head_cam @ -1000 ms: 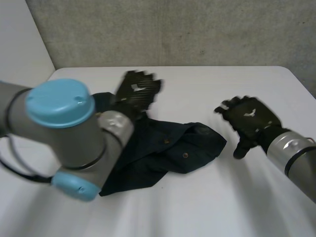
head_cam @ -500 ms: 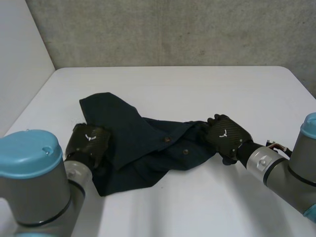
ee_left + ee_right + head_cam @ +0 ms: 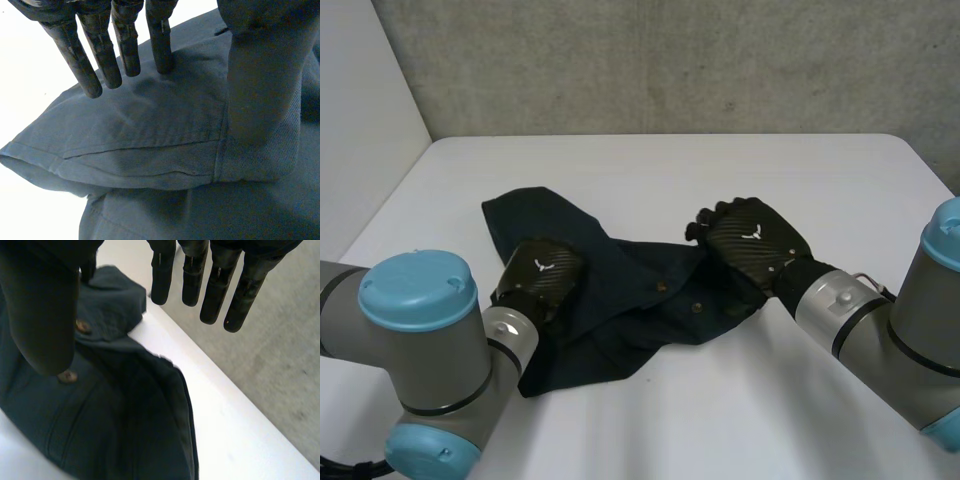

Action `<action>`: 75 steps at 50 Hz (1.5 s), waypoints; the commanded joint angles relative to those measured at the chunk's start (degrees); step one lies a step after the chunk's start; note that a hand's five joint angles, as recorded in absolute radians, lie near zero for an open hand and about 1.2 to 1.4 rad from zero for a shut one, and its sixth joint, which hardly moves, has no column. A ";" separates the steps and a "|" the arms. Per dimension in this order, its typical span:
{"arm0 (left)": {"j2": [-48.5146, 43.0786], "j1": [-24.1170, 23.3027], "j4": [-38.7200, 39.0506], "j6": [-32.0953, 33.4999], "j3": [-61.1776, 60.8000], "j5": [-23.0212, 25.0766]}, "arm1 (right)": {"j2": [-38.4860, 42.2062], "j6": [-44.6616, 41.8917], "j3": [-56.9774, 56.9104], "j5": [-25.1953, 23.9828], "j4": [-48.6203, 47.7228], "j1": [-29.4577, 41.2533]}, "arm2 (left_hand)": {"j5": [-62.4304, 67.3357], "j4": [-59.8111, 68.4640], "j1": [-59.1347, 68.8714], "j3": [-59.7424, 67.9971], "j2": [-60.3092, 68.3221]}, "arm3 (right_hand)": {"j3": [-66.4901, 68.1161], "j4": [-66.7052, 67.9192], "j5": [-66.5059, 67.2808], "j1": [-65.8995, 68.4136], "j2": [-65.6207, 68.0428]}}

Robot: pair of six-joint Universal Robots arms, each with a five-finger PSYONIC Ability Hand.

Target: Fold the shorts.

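Head view: dark shorts [image 3: 620, 290] crumpled mid table [image 3: 840, 180], left hand [image 3: 542, 275] over them at 9 o'clock, right hand [image 3: 750, 240] at 3, prob lining up grabs. Left wrist: fingers [image 3: 127, 50] straight, over cloth, nothing pinched. Right wrist: fingers [image 3: 192, 280] straight, empty, above buttons [image 3: 82, 326]. No readable text, just white logos [image 3: 752, 236] on hands.

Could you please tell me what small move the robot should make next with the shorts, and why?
Probably lower the right robot hand onto the buttoned end of the shorts and close on it. Its fingers are straight and hold nothing above the crumpled cloth, while the left robot hand moves open just above the other end.
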 commanded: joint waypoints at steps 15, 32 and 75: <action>-9.60 -1.16 -0.73 9.28 23.95 0.91 | -0.14 -0.86 4.72 4.07 -0.40 -2.22 | 54.70 54.97 53.62 54.25 54.52 | 3.39 3.17 4.07 6.79 5.31; -43.17 -5.02 8.23 9.89 71.44 14.70 | -0.14 -0.68 4.72 7.85 -0.31 -2.13 | 7.55 7.82 6.48 7.10 7.37 | 2.05 1.82 2.72 5.45 3.97; 11.84 -0.19 -19.98 -13.75 -6.61 -2.52 | 11.37 -24.94 0.77 -9.02 -1.18 -10.84 | -3.15 -2.87 -4.22 -3.59 -3.33 | 13.13 12.90 13.80 16.53 15.05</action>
